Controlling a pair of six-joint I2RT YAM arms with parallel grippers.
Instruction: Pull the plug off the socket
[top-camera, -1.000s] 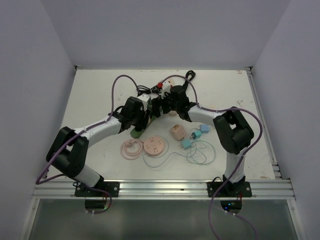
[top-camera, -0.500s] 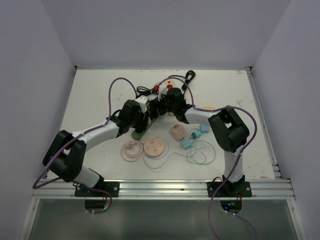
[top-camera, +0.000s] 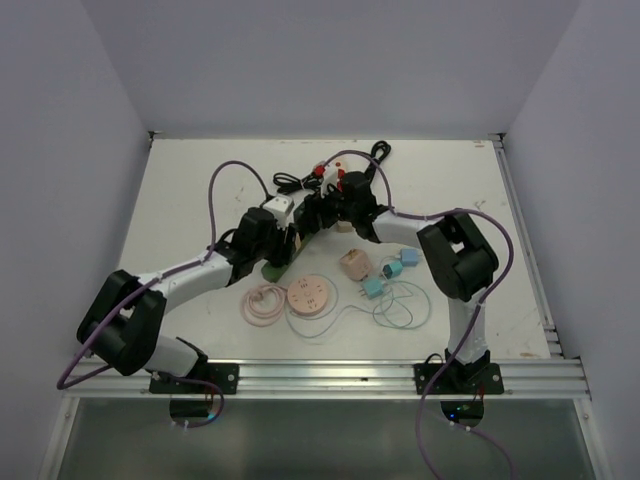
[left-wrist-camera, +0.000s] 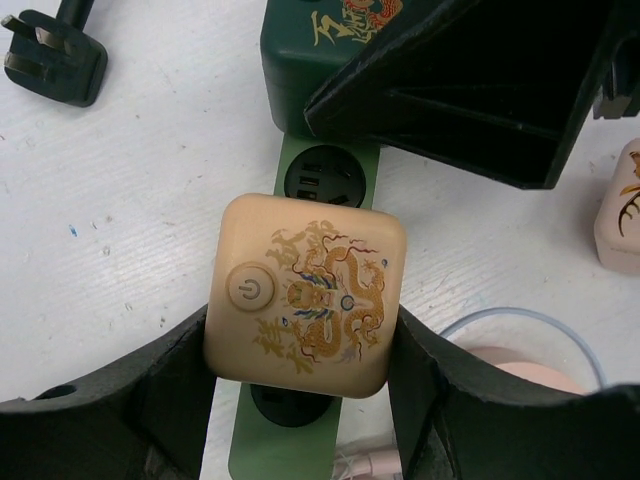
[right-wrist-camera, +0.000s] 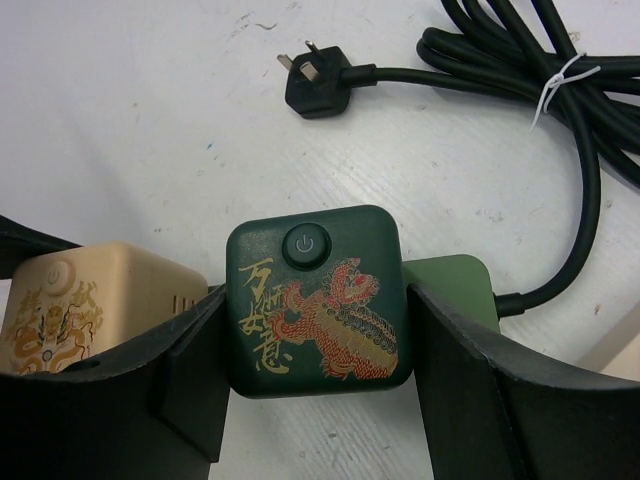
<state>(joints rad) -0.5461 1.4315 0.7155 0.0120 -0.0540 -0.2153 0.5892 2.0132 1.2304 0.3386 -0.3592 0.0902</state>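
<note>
In the left wrist view my left gripper (left-wrist-camera: 303, 360) is shut on a beige plug (left-wrist-camera: 305, 292) with a gold dragon and a power button. The plug hangs over the green socket strip (left-wrist-camera: 330, 165), and black sockets show just beyond and just under it. In the right wrist view my right gripper (right-wrist-camera: 318, 340) is shut on a dark green plug (right-wrist-camera: 318, 300) with a red dragon, which sits on the strip's end (right-wrist-camera: 455, 285). In the top view the left gripper (top-camera: 283, 232) and the right gripper (top-camera: 318, 212) meet at mid-table over the strip (top-camera: 272, 268).
A loose black plug (right-wrist-camera: 315, 88) with a bundled black cable (right-wrist-camera: 560, 70) lies behind the strip. A pink round socket (top-camera: 309, 296), a pink coil (top-camera: 263, 300), a pink cube (top-camera: 354, 264) and blue plugs (top-camera: 385, 275) with thin wire lie nearer the arms.
My left gripper has barely moved, its jaws still on the beige plug. The right gripper has barely shifted on the dark green plug.
</note>
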